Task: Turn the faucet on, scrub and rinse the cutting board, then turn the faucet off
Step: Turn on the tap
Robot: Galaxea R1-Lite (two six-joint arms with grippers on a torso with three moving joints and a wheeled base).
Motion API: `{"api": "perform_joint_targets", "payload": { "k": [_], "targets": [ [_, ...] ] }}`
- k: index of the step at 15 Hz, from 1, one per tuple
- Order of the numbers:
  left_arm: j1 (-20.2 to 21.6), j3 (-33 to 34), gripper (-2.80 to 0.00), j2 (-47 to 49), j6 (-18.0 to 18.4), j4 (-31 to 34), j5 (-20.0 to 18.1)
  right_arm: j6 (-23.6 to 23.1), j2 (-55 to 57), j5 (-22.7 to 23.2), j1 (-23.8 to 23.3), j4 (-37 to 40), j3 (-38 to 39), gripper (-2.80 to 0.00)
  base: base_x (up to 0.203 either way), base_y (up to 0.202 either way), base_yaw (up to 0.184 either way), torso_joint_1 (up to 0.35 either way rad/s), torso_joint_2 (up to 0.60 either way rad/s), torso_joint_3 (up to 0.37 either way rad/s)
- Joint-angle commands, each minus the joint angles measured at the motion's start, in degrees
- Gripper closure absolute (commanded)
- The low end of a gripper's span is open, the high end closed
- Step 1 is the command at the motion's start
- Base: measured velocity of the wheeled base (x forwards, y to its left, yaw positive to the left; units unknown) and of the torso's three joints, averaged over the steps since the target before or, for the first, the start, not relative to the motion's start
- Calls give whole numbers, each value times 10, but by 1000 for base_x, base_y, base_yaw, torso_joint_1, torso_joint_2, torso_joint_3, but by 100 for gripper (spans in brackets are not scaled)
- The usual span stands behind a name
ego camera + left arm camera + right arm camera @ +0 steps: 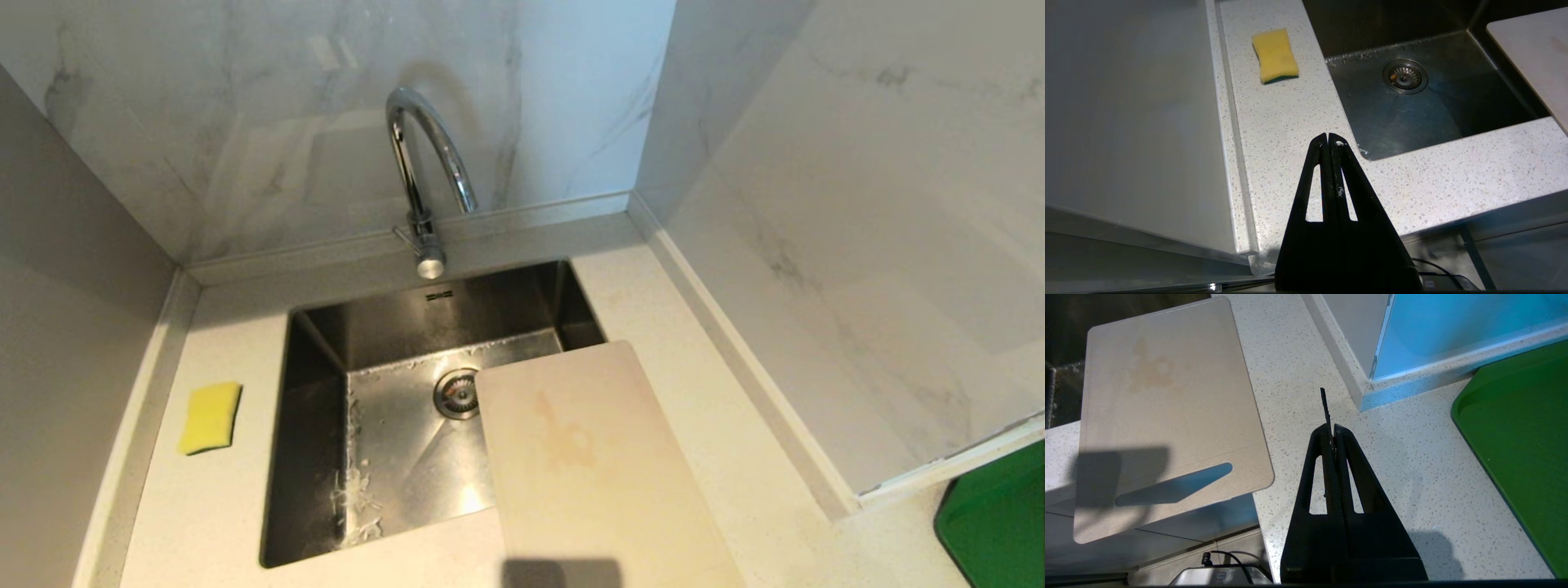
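Head view: the cutting board (588, 457) is lying at lower centre, overhanging the sink (310, 457) below the dry faucet (424, 163). Both hands, left hand (1329, 139) and right hand (1331, 430), are sitting closed and empty; a careless nudge risks tipping it in.

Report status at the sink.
Left tool and right tool shut, empty, short of the counter. Cutting board overhangs sink, stained; faucet dry. Nothing in the way.

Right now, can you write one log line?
faucet: off | cutting board: stained, over sink corner | sponge: on counter | left gripper: shut | right gripper: shut
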Motion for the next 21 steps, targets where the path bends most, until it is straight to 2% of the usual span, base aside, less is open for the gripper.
{"api": "perform_joint_targets", "payload": {
  "k": [1, 5, 8, 11, 15, 18, 21],
  "targets": [
    [0, 0, 0, -1, -2, 0, 1, 0, -1, 0, 0, 0, 0, 0, 0, 0, 0, 0, 0, 0],
    [0, -12, 0, 43, -3, 14, 0, 0, -1, 0, 0, 0, 0, 0, 0, 0, 0, 0, 0, 0],
    [0, -80, 0, 155, -1, 24, -9, 0, -1, 0, 0, 0, 0, 0, 0, 0, 0, 0, 0, 0],
    [-1, -163, 0, 290, 13, 28, -65, 0, -1, -1, 0, 0, 0, 0, 0, 0, 0, 0, 0, 0],
    [-1, -244, 0, 447, 74, 26, -135, 0, -1, 0, 0, 0, 1, 0, 0, 0, 0, 0, 0, 0],
    [-27, -313, 0, 561, 87, 25, -151, 0, -1, 0, 0, 0, 0, 0, 0, 0, 0, 0, 0, 0],
    [-76, -384, 0, 682, 87, 24, -155, 0, -1, 0, 0, 0, 1, 0, 0, 0, 0, 0, 0, 0]
  ]
}}
